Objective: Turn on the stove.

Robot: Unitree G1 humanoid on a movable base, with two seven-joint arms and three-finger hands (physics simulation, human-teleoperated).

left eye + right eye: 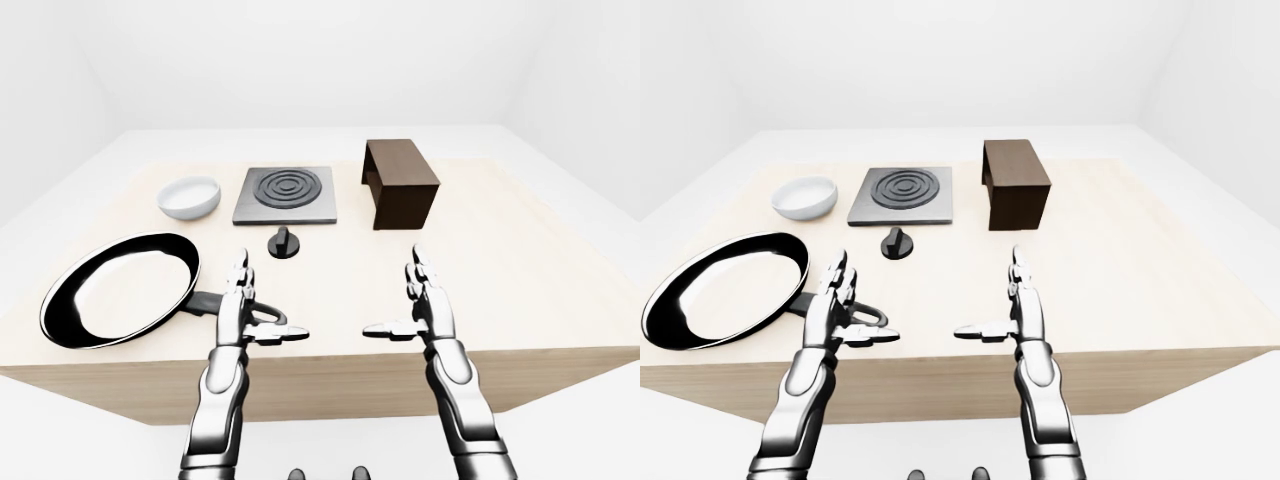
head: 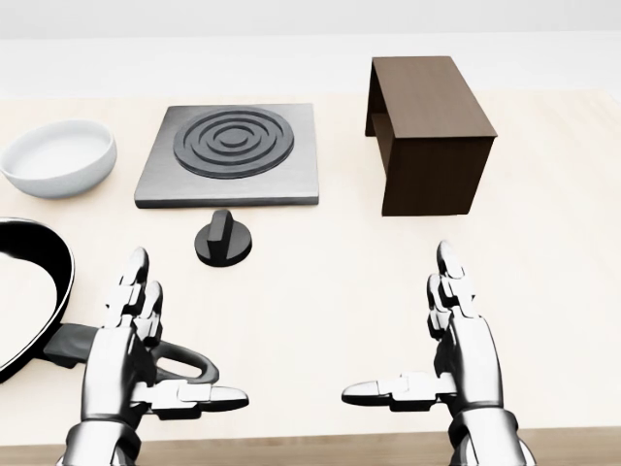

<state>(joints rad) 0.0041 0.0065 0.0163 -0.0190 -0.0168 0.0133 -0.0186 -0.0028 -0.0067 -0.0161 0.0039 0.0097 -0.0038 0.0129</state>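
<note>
A grey square stove plate (image 2: 233,155) with dark concentric rings lies near the top of the head view. Just below it sits its round black knob (image 2: 223,240), its ridge pointing up the picture. My left hand (image 2: 155,349) hovers open below and left of the knob, above the black pan handle (image 2: 179,361). My right hand (image 2: 432,345) hovers open at the lower right, well apart from the knob. Neither hand touches anything.
A black frying pan (image 1: 120,288) with a pale inside lies at the left. A white bowl (image 2: 60,155) stands left of the stove, a dark brown wooden box (image 2: 427,131) to its right. The wooden table's near edge (image 1: 320,375) runs under my forearms.
</note>
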